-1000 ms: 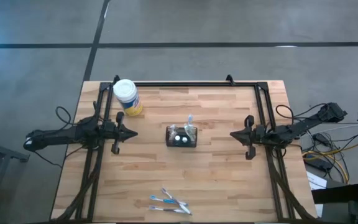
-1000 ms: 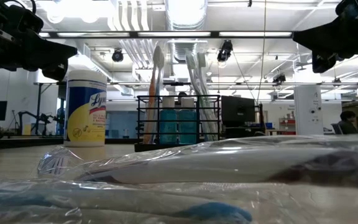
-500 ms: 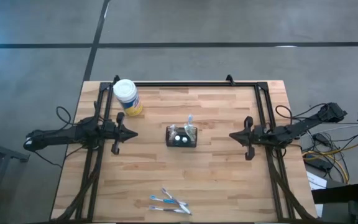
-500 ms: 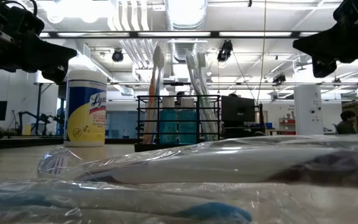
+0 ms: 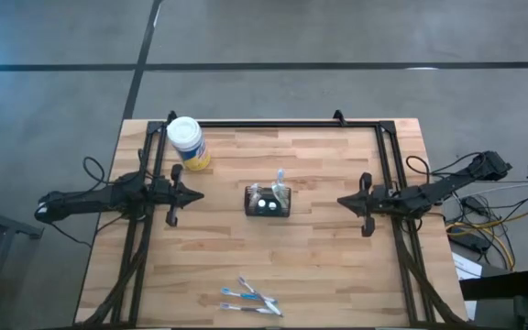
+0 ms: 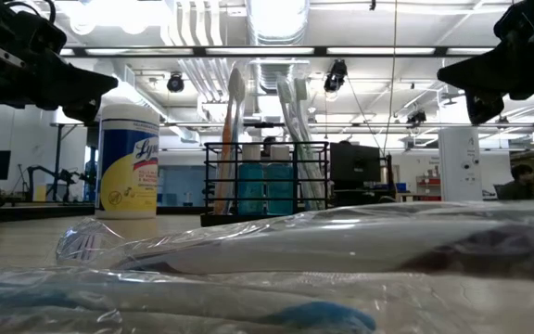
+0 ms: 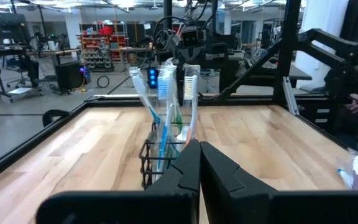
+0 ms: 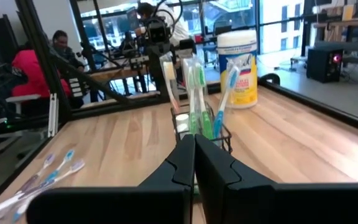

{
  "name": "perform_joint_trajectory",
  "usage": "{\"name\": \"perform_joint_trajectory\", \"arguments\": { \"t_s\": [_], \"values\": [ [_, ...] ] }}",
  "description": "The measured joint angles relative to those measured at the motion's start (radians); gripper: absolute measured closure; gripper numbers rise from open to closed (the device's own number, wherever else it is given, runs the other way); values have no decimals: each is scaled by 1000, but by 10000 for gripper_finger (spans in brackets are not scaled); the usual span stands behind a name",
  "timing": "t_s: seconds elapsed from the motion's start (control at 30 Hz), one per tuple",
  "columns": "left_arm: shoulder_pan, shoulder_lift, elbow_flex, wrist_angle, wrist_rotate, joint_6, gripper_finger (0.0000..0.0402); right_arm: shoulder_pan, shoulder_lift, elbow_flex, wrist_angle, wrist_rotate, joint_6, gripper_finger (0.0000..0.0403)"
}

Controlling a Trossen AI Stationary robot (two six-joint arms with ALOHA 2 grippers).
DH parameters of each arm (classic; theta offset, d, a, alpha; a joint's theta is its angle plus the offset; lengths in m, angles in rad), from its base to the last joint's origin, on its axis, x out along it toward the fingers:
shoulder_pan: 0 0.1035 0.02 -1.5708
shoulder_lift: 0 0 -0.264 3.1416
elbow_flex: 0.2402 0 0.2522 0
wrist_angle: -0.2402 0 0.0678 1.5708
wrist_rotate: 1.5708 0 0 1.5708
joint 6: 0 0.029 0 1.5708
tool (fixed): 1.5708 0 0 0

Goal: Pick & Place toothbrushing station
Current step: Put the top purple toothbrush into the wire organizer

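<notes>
The toothbrushing station (image 5: pixel 269 200), a small black wire caddy holding upright toothbrushes and two white-capped items, stands on its base at the middle of the wooden table. It also shows in the low view (image 6: pixel 265 190) and in both wrist views (image 7: pixel 160 158) (image 8: pixel 219 134). My left gripper (image 5: pixel 198 195) (image 7: pixel 199 144) hovers shut and level to the caddy's left, pointing at it. Facing it from the caddy's right, my right gripper (image 5: pixel 341 200) (image 8: pixel 194 138) is also shut and level. Neither touches anything.
A yellow wipes tub with a white lid (image 5: pixel 188 142) stands at the far left. Several wrapped toothbrushes (image 5: pixel 250 298) lie near the table's near edge. A black frame rail (image 5: pixel 273 123) runs along the far edge and both sides. People sit in the room beyond (image 8: pixel 27 68).
My right gripper has turned a little at the wrist, so its tip sits slightly lower in the low view. It stays shut and in place. The caddy and the left gripper have not moved.
</notes>
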Motion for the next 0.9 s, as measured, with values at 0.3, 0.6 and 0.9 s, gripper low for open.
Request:
{"name": "perform_joint_trajectory", "arguments": {
  "t_s": [0.3, 0.6, 0.9],
  "values": [
    [0, 0, 0, -2, 0, -6, 390, 0, 0, 0, -9, -1, 15, 394],
    [0, 0, 0, -2, 1, -30, 394, 0, 21, 0, -12, -1, 25, 394],
    [0, 0, 0, -14, -27, -106, 398, -1, 96, 0, -9, 0, 83, 394]
  ]
}}
